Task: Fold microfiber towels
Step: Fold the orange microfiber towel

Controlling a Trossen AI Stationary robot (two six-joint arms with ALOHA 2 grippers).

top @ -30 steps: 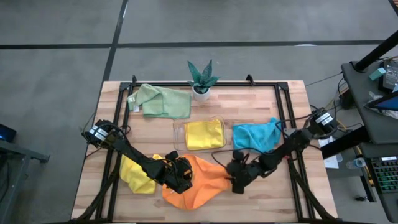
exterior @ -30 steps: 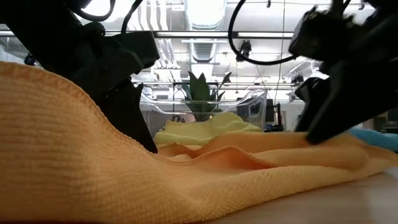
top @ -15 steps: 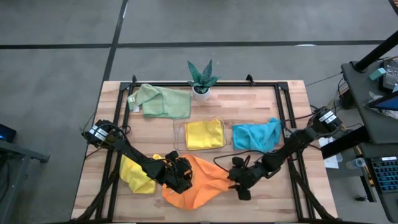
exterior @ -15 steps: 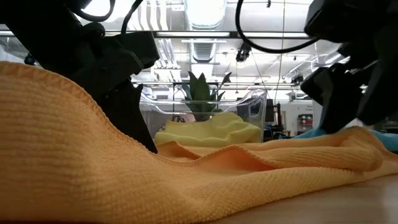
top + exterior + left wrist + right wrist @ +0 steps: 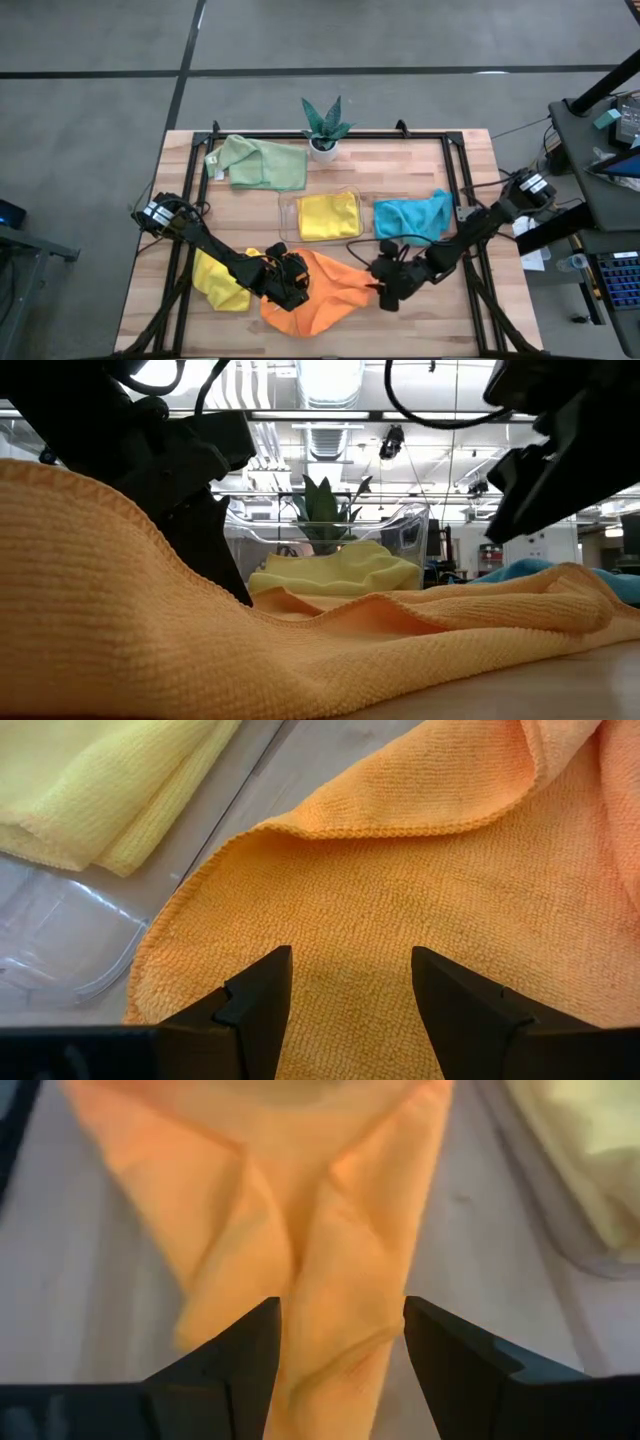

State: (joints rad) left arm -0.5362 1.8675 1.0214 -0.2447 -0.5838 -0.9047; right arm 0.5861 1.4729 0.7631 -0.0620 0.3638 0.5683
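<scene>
Low in the middle of the high view, the orange towel point(image 5: 318, 292) lies rumpled and spread on the bench point(image 5: 450, 320), not yet folded, and it seems to be the one in hand. The left claw point(image 5: 290, 280) sits over its left part with fingers apart, cloth showing flat between them and nothing pinched. The right claw point(image 5: 388, 290) hovers at the towel's right edge, fingers likewise apart above a bunched ridge of orange cloth point(image 5: 330, 1280). The step looks like getting hold of two edges or corners; next, each claw would need to drop and close on an edge so the cloth can be lifted and doubled over. Just left of the orange one a yellow towel point(image 5: 218, 282) lies crumpled; another yellow towel point(image 5: 328, 215) rests in the clear tray point(image 5: 287, 222) above it, the teal towel point(image 5: 412, 218) to the tray's right, the pale green towel point(image 5: 260, 163) at upper left beside the potted plant point(image 5: 325, 125).
</scene>
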